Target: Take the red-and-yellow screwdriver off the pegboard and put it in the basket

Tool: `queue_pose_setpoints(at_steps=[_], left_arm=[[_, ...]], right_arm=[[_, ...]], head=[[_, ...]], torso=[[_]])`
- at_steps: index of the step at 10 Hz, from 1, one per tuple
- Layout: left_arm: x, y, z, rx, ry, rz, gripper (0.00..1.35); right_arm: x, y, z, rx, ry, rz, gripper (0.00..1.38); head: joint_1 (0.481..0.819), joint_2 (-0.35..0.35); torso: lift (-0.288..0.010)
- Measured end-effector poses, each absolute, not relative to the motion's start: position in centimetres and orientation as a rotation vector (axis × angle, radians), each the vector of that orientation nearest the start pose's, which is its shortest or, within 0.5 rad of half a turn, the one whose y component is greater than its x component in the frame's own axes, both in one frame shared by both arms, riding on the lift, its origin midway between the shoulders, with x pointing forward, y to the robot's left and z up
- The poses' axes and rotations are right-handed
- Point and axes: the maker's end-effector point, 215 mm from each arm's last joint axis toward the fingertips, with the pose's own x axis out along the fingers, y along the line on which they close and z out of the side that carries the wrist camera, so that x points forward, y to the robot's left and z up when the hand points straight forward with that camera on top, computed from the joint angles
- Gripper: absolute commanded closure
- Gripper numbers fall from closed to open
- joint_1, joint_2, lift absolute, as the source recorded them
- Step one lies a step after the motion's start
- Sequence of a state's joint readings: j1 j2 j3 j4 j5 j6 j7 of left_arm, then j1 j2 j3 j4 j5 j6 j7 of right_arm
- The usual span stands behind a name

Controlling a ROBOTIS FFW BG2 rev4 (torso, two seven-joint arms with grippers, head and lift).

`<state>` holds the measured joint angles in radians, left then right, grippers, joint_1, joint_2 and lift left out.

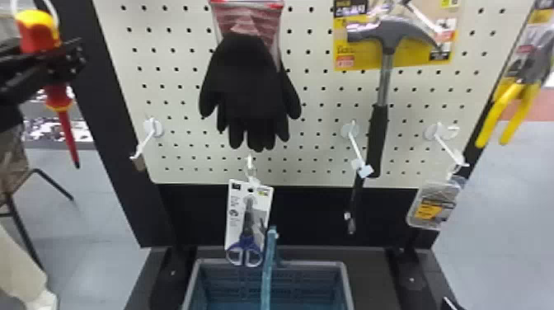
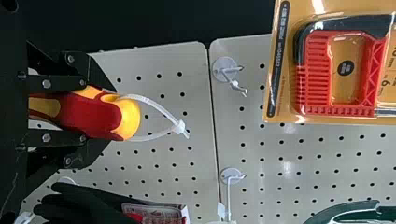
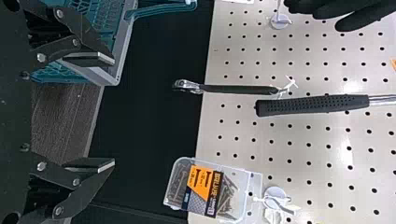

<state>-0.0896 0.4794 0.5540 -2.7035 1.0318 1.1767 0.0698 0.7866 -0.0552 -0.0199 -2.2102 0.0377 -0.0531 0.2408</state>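
At the upper left of the head view, my left gripper [image 1: 53,62] is shut on the red-and-yellow screwdriver [image 1: 59,99], which hangs tip down, off the pegboard and to its left. In the left wrist view the left gripper [image 2: 86,109] holds the handle of the screwdriver [image 2: 95,113] between its fingers, and a white tie loops from the handle's end. The basket [image 1: 346,280] stands low in front of the board, its teal handle upright. In the right wrist view my right gripper [image 3: 113,112] is open with nothing between its fingers, beside the basket [image 3: 112,77].
On the pegboard [image 1: 173,103] hang black gloves [image 1: 251,90], a hammer [image 1: 379,123], carded scissors [image 1: 247,222] partly above the basket, a ratchet [image 3: 238,89] and a box of screws [image 3: 205,189]. Bare hooks jut out, one at the board's left [image 1: 144,144]. Yellow-handled pliers [image 1: 511,111] hang right.
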Motion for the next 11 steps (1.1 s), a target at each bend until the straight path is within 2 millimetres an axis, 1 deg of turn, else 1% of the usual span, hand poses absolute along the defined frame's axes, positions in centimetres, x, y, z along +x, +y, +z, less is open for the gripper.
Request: queue_pose_setpoints(at_steps=[2,4,6,8,11], left_arm=[[43.0,25.9,-0.5,0.067,-0.085,-0.279,1.02],[41.6,26.3,-1.7,0.054,-0.065,-0.25,1.02],[41.0,26.0,-3.2,0.024,-0.039,-0.246,1.02],[40.0,25.3,-4.6,-0.036,-0.018,-0.238,1.02],[39.1,25.0,-6.5,-0.189,-0.006,-0.211,1.02]], right_arm=[[35.6,-18.5,-35.1,-0.084,0.107,0.267,0.5],[35.6,-18.5,-35.2,-0.086,0.109,0.267,0.5],[35.6,-18.3,-35.2,-0.086,0.109,0.269,0.5],[35.6,-18.3,-35.1,-0.087,0.109,0.27,0.5],[35.7,-18.2,-35.1,-0.087,0.107,0.271,0.5]], head=[[0.549,0.0],[0.549,0.0],[0.549,0.0],[0.549,0.0],[0.549,0.0]], torso=[[-0.1],[-0.1],[-0.1],[-0.1],[-0.1]])
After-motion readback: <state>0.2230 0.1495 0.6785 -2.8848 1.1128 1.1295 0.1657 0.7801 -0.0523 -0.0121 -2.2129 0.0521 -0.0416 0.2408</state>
